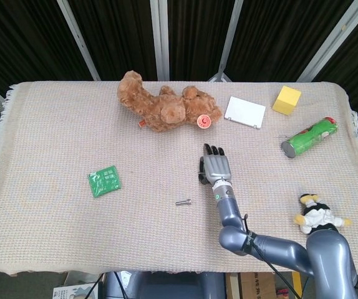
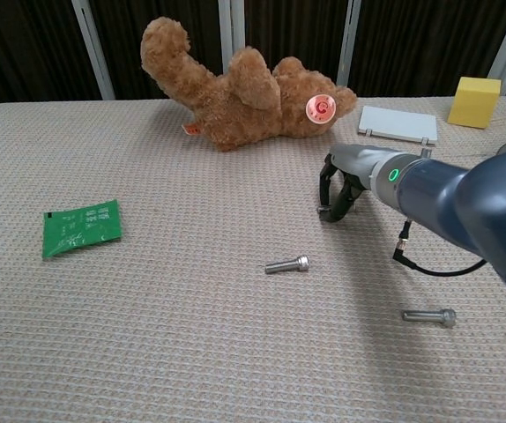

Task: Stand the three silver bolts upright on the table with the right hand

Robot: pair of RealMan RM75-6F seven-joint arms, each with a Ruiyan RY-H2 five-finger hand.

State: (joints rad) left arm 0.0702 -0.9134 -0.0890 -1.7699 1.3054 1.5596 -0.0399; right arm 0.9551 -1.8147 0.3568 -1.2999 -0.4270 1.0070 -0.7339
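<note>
Down on the table near the teddy bear (image 2: 244,92), the right hand (image 2: 339,187) curls empty — bolt (image 2: 287,264) lies flat nearby.

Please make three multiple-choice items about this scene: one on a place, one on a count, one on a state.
1. Where is the green packet?
A. left of the bolts
B. beside the yellow block
C. under the bear

2. How many bolts show in the chest view?
A. one
B. three
C. four

3. How do the two bolts away from the hand stand?
A. upright
B. lying flat
C. held in the hand

Answers: 1 A, the packet lies far left; 2 B, one bolt mid-table, another nearer the camera, a third at the right hand's fingers; 3 B, both lie on the cloth, apart from the right hand.
</note>
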